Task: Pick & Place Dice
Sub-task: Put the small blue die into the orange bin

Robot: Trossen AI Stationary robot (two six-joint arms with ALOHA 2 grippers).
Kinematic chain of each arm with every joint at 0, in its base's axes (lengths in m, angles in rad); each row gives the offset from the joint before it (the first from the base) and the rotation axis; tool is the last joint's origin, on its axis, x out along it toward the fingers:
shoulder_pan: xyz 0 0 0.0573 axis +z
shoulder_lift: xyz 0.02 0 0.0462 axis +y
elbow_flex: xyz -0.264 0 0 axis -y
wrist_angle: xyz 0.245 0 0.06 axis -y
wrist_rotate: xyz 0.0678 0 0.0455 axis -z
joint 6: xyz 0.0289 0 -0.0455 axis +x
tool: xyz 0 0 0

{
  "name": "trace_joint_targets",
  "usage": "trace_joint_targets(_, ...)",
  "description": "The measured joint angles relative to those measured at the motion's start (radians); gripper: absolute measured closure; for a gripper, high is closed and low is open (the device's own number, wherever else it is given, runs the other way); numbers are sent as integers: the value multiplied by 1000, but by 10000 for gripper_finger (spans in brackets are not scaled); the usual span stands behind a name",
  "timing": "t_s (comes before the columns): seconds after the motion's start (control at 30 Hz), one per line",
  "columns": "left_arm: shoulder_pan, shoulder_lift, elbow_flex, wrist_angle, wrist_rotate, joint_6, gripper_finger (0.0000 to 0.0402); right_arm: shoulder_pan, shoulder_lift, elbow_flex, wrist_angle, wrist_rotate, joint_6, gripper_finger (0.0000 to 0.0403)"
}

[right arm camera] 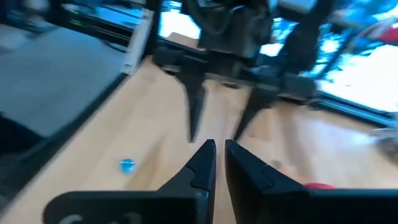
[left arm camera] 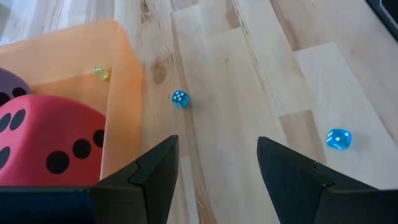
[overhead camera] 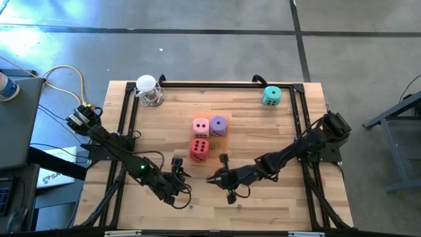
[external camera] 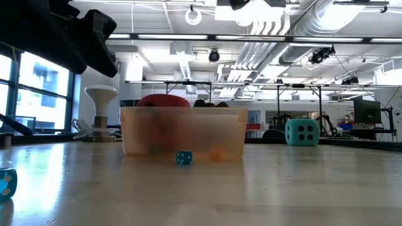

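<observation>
In the high view the red die (overhead camera: 200, 148), pink die (overhead camera: 200, 126) and purple die (overhead camera: 218, 125) sit in a flat translucent orange tray (overhead camera: 212, 139) at mid table. The teal die (overhead camera: 272, 96) rests alone on the wood near the far right corner. My left gripper (overhead camera: 181, 172) hovers open near the tray's near left side. In its wrist view (left arm camera: 217, 168) the red die (left arm camera: 50, 146) and a bit of the purple die (left arm camera: 9, 87) show inside the tray (left arm camera: 121, 93). My right gripper (overhead camera: 212, 178) faces it, shut and empty (right arm camera: 219, 157).
Tiny blue dice lie on the wood (left arm camera: 180, 98) (left arm camera: 339, 139) (right arm camera: 127, 165), and a tiny yellow one (left arm camera: 100, 73) lies in the tray. A white round stand (overhead camera: 148, 89) sits at the far left corner. A black frame (overhead camera: 217, 83) borders the table.
</observation>
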Motion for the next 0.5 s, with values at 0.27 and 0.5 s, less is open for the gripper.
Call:
trace_joint_targets(0.27,8,0,0,-51,0,2,192,58,-5,0,1,266,-56,331)
trace_joint_targets(0.5,9,0,0,-95,0,4,192,126,-5,0,-8,569,-116,306)
